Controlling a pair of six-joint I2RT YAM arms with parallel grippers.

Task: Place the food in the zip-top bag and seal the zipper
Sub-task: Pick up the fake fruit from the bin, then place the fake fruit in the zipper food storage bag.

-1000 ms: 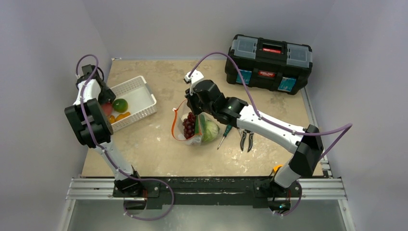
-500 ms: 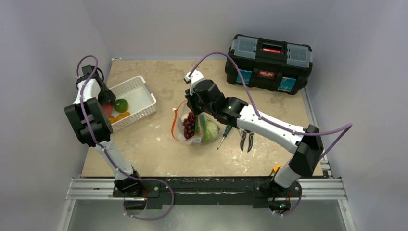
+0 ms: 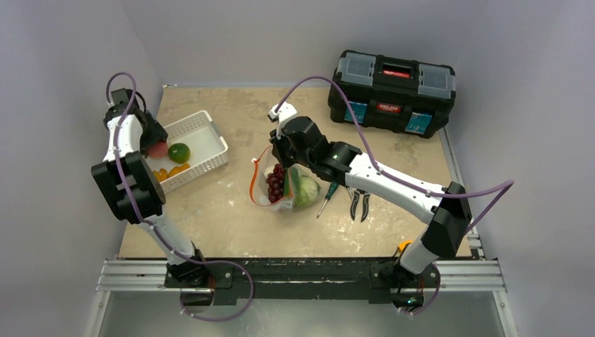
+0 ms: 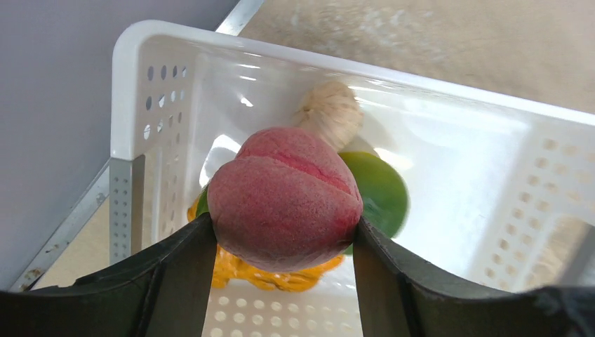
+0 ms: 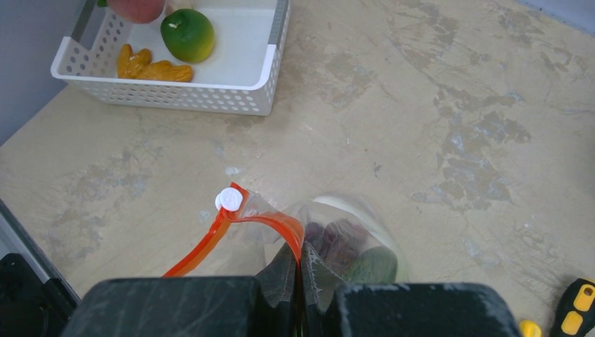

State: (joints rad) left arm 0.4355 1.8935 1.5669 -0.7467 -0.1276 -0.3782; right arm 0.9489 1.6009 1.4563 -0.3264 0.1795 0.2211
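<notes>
My left gripper (image 4: 286,239) is shut on the pink-red peach (image 4: 284,196) and holds it in the white basket (image 4: 133,63); it also shows in the top view (image 3: 158,148). A green round fruit (image 3: 178,152) lies in the basket below. My right gripper (image 5: 299,270) is shut on the orange-red zipper (image 5: 263,225) of the clear zip-top bag (image 3: 284,186), holding its mouth up. The grape bunch (image 3: 276,181) and the leafy cabbage (image 3: 306,191) sit inside the bag. The white slider (image 5: 229,199) is at the zipper's end.
The basket (image 3: 203,137) also holds a garlic bulb (image 4: 330,112) and orange pieces (image 5: 154,67). A screwdriver (image 3: 327,196) and pliers (image 3: 359,202) lie right of the bag. A black toolbox (image 3: 391,91) stands at the back right.
My left gripper has closed on the peach in the basket and is a little higher. The right arm and the bag have not moved.
</notes>
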